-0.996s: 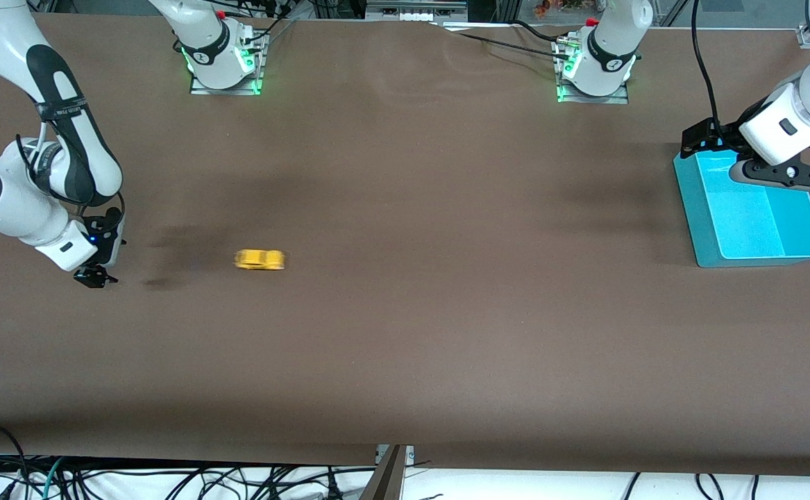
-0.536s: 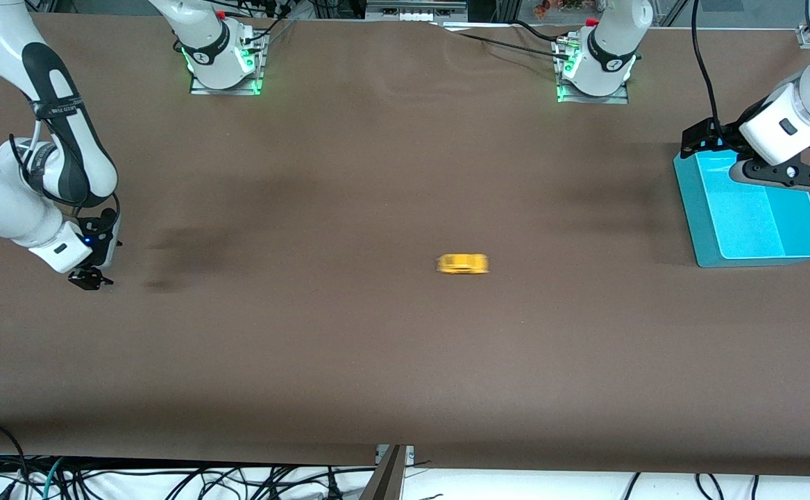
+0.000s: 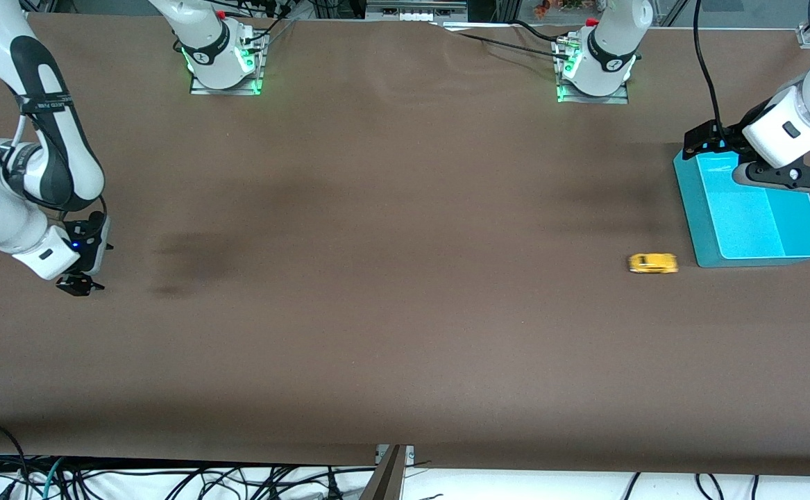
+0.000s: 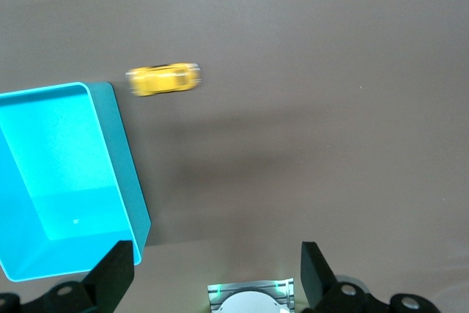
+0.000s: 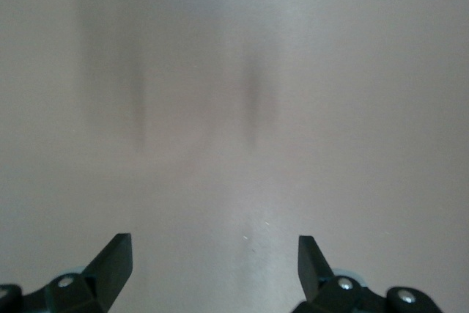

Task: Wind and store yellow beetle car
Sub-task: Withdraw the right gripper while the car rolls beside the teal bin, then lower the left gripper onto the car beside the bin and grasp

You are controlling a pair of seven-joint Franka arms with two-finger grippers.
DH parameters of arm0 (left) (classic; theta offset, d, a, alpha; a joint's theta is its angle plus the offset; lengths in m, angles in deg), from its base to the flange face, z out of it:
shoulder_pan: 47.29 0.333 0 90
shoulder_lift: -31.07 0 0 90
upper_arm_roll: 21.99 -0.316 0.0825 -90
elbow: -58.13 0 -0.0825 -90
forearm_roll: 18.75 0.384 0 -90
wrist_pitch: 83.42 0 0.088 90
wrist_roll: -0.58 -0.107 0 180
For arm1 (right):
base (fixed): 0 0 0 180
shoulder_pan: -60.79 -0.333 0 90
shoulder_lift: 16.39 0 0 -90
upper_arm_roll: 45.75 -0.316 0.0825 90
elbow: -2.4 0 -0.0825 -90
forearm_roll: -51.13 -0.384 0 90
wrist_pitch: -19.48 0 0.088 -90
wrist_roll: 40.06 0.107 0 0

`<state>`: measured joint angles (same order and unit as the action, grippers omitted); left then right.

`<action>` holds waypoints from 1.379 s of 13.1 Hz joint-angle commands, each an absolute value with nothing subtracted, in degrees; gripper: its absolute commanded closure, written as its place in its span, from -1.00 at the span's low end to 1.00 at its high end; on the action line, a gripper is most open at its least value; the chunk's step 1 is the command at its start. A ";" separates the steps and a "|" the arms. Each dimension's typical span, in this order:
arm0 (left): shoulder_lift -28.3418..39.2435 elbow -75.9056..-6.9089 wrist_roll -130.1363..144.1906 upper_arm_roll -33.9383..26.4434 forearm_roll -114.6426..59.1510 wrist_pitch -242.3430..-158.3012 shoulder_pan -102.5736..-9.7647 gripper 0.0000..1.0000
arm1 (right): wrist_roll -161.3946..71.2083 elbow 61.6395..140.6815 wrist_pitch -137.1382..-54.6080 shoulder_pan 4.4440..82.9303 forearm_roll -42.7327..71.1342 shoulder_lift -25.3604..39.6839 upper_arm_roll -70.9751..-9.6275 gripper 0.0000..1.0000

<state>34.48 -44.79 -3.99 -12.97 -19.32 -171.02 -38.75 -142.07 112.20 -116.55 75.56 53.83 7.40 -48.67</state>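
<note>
Now, from the front camera, the yellow beetle car (image 3: 652, 263) sits on the brown table (image 3: 405, 333) toward the left arm's end, just beside the near corner of the turquoise bin (image 3: 696, 229) without clearly touching it (its outline is smeared, so the wheels and windows cannot be made out). The bin's inside shows nothing in it. The left gripper (image 3: 779, 175) hangs over the part of the bin farthest from the front camera, holding nothing. The right gripper (image 3: 78, 283) is low over bare table at the right arm's end, well apart from the car, also with nothing in it.

From the left wrist camera, the car (image 4: 163, 79) appears as a blurred yellow streak on the table close to one corner of the bin (image 4: 128, 174). The left gripper (image 4: 216, 284) has its two dark fingers (image 4: 113, 276) spread wide, with only table and the arm's base between them.

From the right wrist camera, the right gripper (image 5: 214, 276) likewise shows its fingers (image 5: 113, 265) set wide apart over plain table with faint shadows on it.
</note>
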 commanded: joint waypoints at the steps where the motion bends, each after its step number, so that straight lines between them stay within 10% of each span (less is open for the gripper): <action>1: 34.76 -44.26 -1.97 -12.58 -17.87 -170.52 -39.12 -1.00 | -138.87 107.36 -109.92 75.99 53.60 6.55 -49.18 -1.00; 18: 26.33 -44.70 -3.03 -13.11 -17.96 -179.21 -37.19 -1.00 | -63.06 81.51 -74.75 74.85 52.10 5.76 -61.74 -1.00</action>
<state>26.76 -44.80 -2.95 -13.52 -19.32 -177.96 -37.68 -71.42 83.49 -78.18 74.41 52.89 6.04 -59.80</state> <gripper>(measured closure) 0.000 0.000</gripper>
